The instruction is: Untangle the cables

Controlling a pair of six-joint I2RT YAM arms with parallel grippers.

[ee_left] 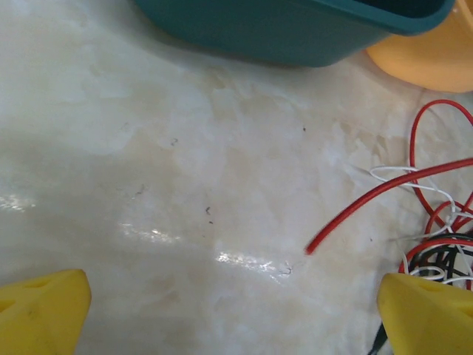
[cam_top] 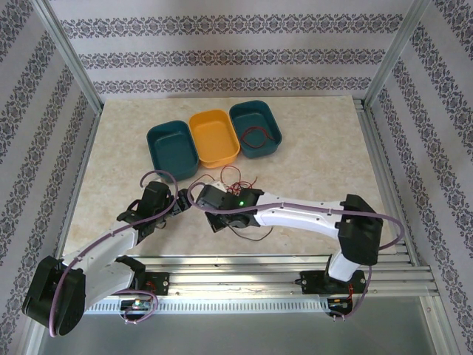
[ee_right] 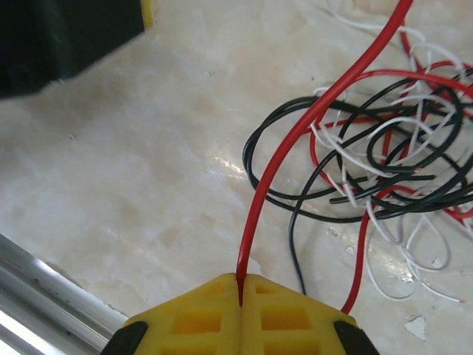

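Note:
The cables (ee_right: pixel 384 148) lie as a loose tangle of red, black and white wires on the marble table top. In the top view the cables (cam_top: pixel 235 180) sit just beyond the two wrists. My right gripper (ee_right: pixel 241 285) is shut on one red cable (ee_right: pixel 295 140), which rises from the closed yellow pads and arcs back over the tangle. My left gripper (ee_left: pixel 233 318) is open, with bare table between its yellow fingertips (ee_left: pixel 41 310). A free red cable end (ee_left: pixel 369 200) lies ahead of it to the right, beside the tangle's edge (ee_left: pixel 436 251).
Three oval trays stand in a row at the back: a teal tray (cam_top: pixel 172 146), a yellow tray (cam_top: pixel 214 137) and a second teal tray (cam_top: pixel 256 129) with a red wire (cam_top: pixel 255 135) in it. A metal rail (cam_top: pixel 259 262) borders the near edge. Patterned walls enclose the table.

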